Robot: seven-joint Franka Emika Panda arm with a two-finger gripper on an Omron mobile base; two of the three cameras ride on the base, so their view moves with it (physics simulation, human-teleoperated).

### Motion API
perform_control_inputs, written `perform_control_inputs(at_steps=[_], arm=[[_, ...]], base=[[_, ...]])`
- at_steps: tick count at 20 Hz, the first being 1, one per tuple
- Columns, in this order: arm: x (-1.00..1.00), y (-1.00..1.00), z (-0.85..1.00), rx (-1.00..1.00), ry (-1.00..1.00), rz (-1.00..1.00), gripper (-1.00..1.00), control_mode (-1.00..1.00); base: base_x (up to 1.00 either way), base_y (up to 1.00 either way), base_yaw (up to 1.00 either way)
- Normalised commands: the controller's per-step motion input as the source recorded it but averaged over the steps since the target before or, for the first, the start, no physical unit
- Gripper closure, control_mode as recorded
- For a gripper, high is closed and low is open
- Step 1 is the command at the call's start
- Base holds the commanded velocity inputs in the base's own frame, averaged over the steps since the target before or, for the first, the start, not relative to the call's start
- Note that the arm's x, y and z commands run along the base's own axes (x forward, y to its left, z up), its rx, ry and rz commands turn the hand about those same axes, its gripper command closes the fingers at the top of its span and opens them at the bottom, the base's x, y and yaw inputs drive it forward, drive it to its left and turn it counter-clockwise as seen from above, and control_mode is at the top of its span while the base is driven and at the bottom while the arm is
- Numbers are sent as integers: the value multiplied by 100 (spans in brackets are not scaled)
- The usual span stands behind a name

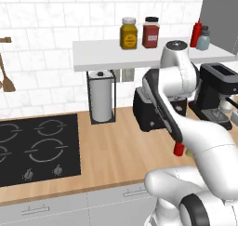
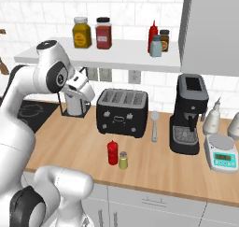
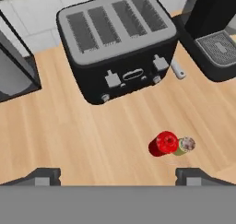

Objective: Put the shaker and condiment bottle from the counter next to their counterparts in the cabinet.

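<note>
Toaster [image 3: 120, 47] stands behind condiment bottle [image 3: 163, 144] touching shaker [image 3: 185, 145]; tool [image 3: 119, 176] spread wide, empty

In the left base view the white arm covers most of the condiment bottle [image 1: 178, 149], leaving a red sliver, and nearly all of the shaker [image 1: 188, 151] just beside it. It also hides the right part of the toaster [image 1: 148, 109]. The cooktop [image 1: 37, 148] is cut by the left edge, as are the wooden utensils [image 1: 6, 78] on the wall. On the cabinet [image 2: 126, 51] in the right base view, the small dark-lidded jar [image 2: 164, 40] is partly hidden behind the grey-blue shaker [image 2: 156, 46]; its contents are too small to tell.
</note>
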Motion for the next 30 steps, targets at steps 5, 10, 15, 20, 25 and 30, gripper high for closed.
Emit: perform_control_inputs(at_steps=[5, 10, 15, 20, 25, 30], arm=[[0, 0, -12, -11, -7, -22, -100, -100], [0, 0, -5, -6, -7, -24, -100, -100], [0, 0, -1, -2, -6, -24, -100, -100], [0, 0, 0, 0, -7, -22, -100, -100], [0, 0, -2, 0, -10, -24, -100, -100], [0, 0, -10, 0, -12, -23, -100, -100]], base=[[0, 0, 0], [0, 0, 0], [0, 0, 0], [0, 0, 0], [0, 0, 0], [0, 0, 0]])
